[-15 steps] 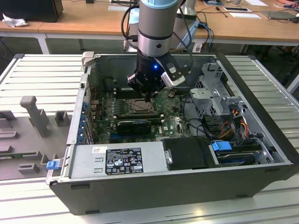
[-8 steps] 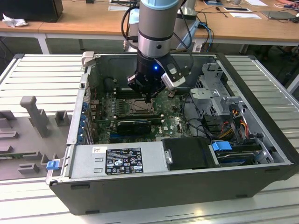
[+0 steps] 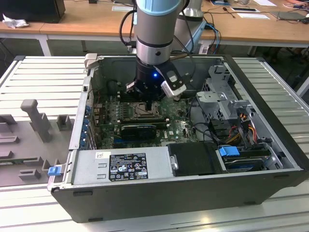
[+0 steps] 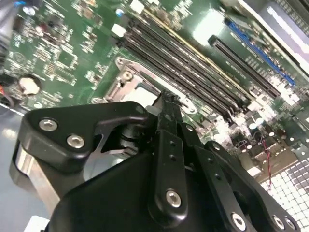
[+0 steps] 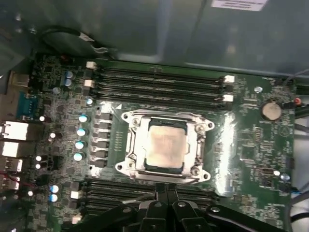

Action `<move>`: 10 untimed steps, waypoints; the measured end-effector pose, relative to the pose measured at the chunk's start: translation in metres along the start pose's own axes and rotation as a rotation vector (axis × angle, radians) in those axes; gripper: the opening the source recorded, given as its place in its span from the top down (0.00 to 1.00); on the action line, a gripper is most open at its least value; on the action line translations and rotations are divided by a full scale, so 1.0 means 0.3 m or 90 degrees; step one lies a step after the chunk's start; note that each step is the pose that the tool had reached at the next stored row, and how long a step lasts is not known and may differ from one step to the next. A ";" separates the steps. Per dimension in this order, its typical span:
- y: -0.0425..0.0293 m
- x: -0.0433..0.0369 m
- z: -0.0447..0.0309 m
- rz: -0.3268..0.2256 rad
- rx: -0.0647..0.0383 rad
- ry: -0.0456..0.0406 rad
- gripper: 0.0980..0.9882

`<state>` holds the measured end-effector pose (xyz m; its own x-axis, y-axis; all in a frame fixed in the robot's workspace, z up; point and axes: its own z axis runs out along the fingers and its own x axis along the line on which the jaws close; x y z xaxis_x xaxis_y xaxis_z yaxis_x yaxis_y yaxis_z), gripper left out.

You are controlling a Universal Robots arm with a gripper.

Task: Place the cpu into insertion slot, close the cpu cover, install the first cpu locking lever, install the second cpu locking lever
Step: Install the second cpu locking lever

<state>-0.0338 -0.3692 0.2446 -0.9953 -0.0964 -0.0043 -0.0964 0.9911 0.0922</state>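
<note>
The cpu (image 5: 165, 145) lies flat in the insertion slot (image 5: 145, 166), its pale metal face up. The silvery cpu cover (image 5: 131, 145) is folded down around it, framing the chip. My gripper (image 5: 166, 193) is shut with nothing between its fingers, and its tips hover at the socket's edge, next to the memory slots. In the second wrist view the gripper (image 4: 166, 102) points at the socket's metal rim (image 4: 126, 76). In the exterior view the gripper (image 3: 149, 103) reaches down into the open case over the socket (image 3: 137, 111). I cannot make out the locking levers.
Long black memory slots (image 5: 159, 79) run on both sides of the socket. The case walls (image 3: 82, 121), a power supply (image 3: 123, 164), a drive cage (image 3: 222, 96) and loose cables (image 3: 203, 121) crowd the board. A grey fixture (image 3: 36, 118) stands on the table at the exterior view's left.
</note>
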 end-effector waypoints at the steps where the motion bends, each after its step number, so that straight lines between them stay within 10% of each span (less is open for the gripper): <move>1: 0.000 0.004 0.004 0.000 0.000 0.0001 0.99; 10: -0.012 0.063 0.087 0.000 -0.003 0.0000 0.99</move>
<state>-0.0523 -0.3722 0.2182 -0.9953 -0.0965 -0.0043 -0.0964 0.9907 0.0965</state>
